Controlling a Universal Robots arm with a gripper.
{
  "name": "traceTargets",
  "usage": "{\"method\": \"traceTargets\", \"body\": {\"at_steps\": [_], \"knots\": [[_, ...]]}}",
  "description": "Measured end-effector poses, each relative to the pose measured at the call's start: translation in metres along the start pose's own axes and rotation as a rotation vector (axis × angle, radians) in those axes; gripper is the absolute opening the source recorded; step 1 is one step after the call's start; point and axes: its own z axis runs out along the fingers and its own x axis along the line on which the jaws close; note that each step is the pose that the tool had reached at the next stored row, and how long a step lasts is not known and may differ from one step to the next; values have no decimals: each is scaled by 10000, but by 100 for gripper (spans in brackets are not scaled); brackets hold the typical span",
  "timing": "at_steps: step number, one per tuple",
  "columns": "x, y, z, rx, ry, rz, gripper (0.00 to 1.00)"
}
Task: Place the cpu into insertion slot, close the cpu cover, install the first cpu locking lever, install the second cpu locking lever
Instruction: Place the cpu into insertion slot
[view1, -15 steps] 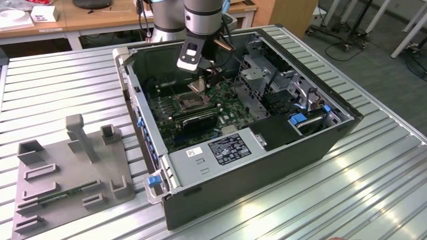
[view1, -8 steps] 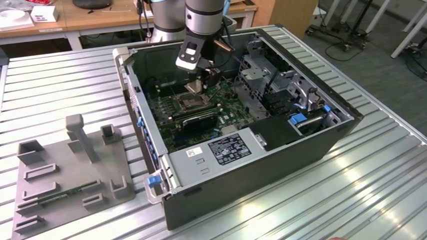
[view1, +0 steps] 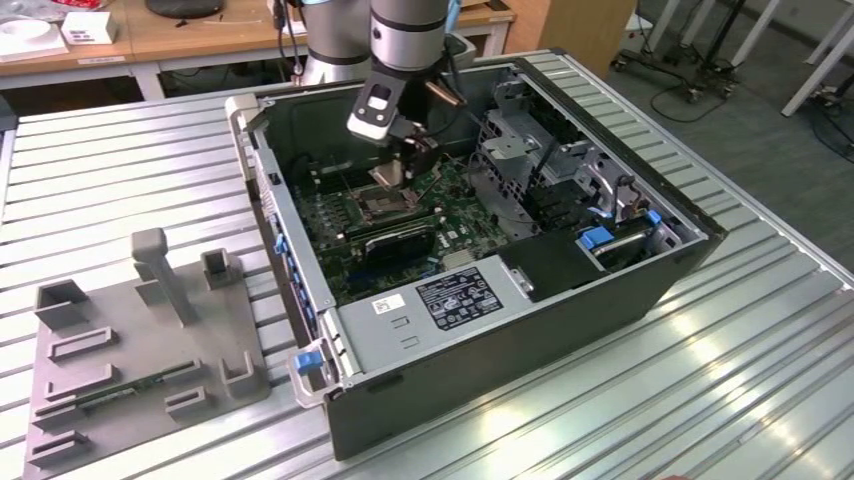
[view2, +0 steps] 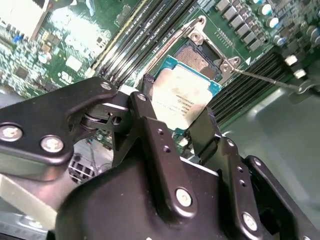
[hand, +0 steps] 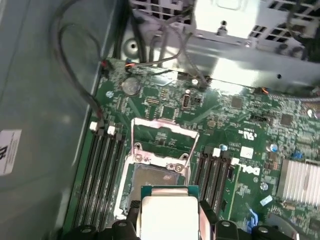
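Observation:
My gripper (view1: 390, 168) is shut on the cpu (view2: 182, 97), a silvery square chip on a teal-edged base, pinched by two opposite edges between black fingers (view2: 150, 132). In the exterior view I hang inside the open computer case, a little above the insertion slot (view1: 378, 207). The first wrist view has the cpu (hand: 167, 212) next to the slot (hand: 150, 177), apart from it, partly overlapping its near edge. The slot's dark centre is bare. The cpu cover (hand: 161, 135) stands swung open on the slot's far side. A thin wire locking lever (view2: 265, 79) lies released beside the slot (view2: 197, 55).
Long black memory slots (hand: 102, 170) flank the socket on both sides. A finned heatsink (hand: 300, 182), loose cables (hand: 75, 65) and a metal drive cage (view1: 534, 150) crowd the case (view1: 641, 290). A grey fixture (view1: 147, 330) lies on the slatted table at the exterior view's left.

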Motion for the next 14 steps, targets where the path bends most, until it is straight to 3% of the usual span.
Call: {"method": "traceTargets", "body": {"at_steps": [12,14], "knots": [[-3,-3,54,-104,-119,2142,54],[-3,-3,54,-106,-124,2203,54]]}}
